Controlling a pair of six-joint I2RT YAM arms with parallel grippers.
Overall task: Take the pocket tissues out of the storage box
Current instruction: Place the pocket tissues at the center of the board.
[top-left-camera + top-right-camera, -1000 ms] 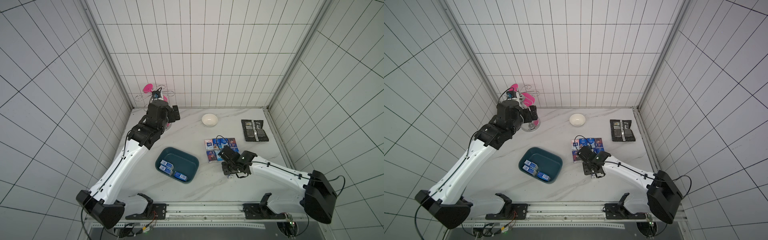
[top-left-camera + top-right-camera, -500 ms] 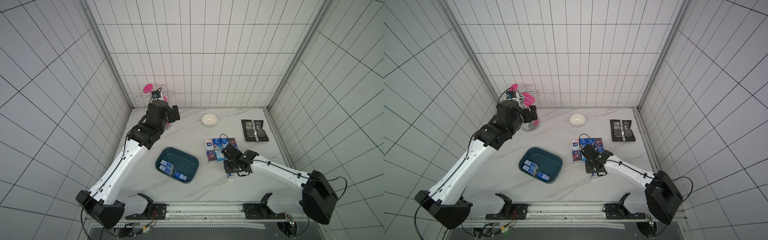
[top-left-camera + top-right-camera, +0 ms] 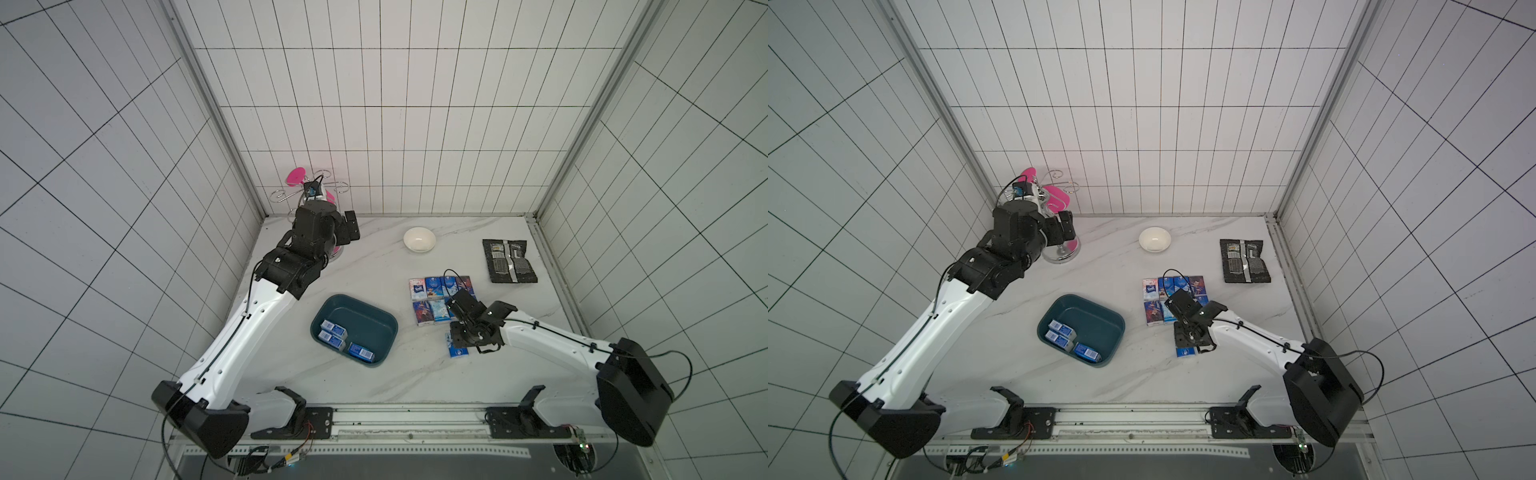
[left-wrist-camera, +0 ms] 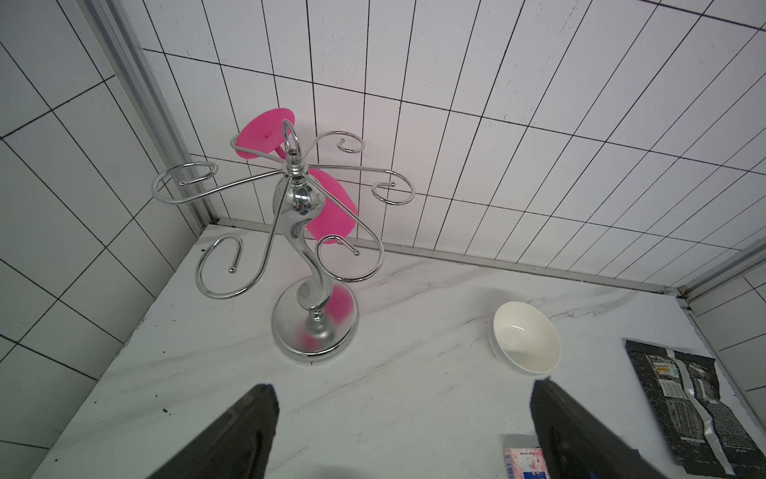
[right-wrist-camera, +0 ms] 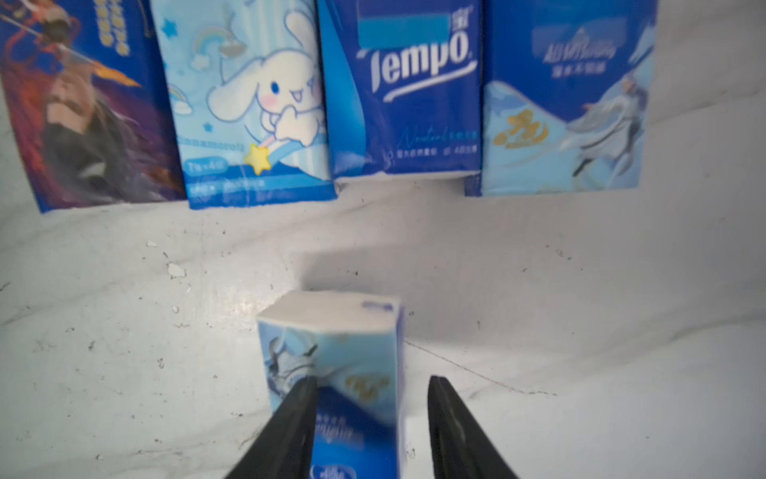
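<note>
The dark teal storage box (image 3: 368,318) (image 3: 1100,318) sits mid-table with three blue pocket tissues (image 3: 332,329) (image 3: 1061,329) along its near-left side. Several more packs (image 3: 440,299) (image 5: 406,91) lie in two rows on the table to its right. A single light blue pack (image 3: 457,351) (image 3: 1185,352) (image 5: 331,348) lies in front of those rows. My right gripper (image 3: 457,336) (image 5: 369,381) hangs low over it, open; one finger overlaps the pack, while bare table shows beside the other. My left gripper (image 3: 349,226) (image 4: 402,385) hovers wide open and holds nothing at the back left.
A white bowl (image 3: 419,240) (image 4: 524,336) stands at the back. A flat black foil packet (image 3: 509,262) (image 4: 696,410) lies at the back right. In the back left corner a chrome rack (image 4: 306,232) carries a pink glass. Tiled walls close three sides.
The right gripper has shifted slightly toward the front right, and the single light blue pack now shows by its fingers. The left arm has not moved.
</note>
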